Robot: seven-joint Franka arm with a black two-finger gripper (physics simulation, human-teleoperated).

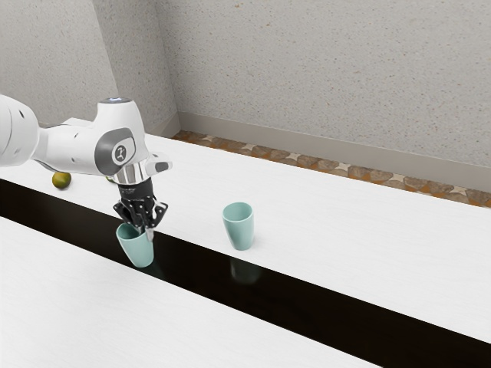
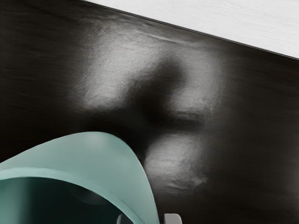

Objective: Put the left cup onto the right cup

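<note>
While the claw is clamped on the rim of the teal left cup, this cup sits tilted just under it, over the dark strip of the table, and the right cup stands upright, well apart from the claw toward the exterior view's right

Table lies open between left cup and right cup, the lone upright obstacle; fruit well apart, toward far side.
</note>
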